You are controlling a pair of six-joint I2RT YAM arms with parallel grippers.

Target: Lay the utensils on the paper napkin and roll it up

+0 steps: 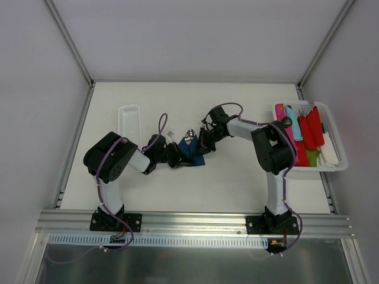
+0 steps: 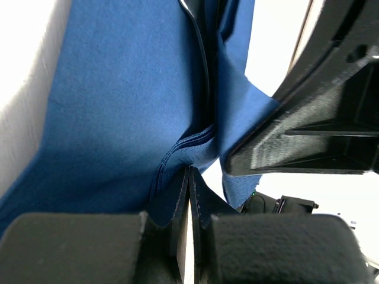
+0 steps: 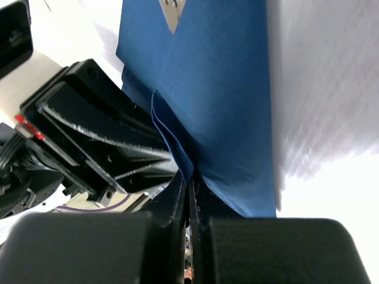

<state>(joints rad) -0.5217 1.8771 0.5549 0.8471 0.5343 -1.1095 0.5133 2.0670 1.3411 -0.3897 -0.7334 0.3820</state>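
Note:
The navy paper napkin (image 1: 192,154) lies folded between my two grippers at the table's middle. Shiny silver utensils poke out of its far edge, and a tip (image 3: 172,14) also shows in the right wrist view. My left gripper (image 1: 175,156) is shut on a fold of the napkin (image 2: 118,106), its jaws (image 2: 190,175) pinched together on the cloth edge. From the other side, my right gripper (image 1: 205,142) is shut on another napkin (image 3: 219,89) fold, fingertips (image 3: 190,177) closed. The rest of the utensils is hidden inside the napkin.
A long white tray (image 1: 129,120) lies at the back left. A white basket (image 1: 335,139) at the right edge holds red, pink and turquoise folded cloths. Each wrist view shows the other gripper close by: right gripper (image 2: 314,136), left gripper (image 3: 100,148).

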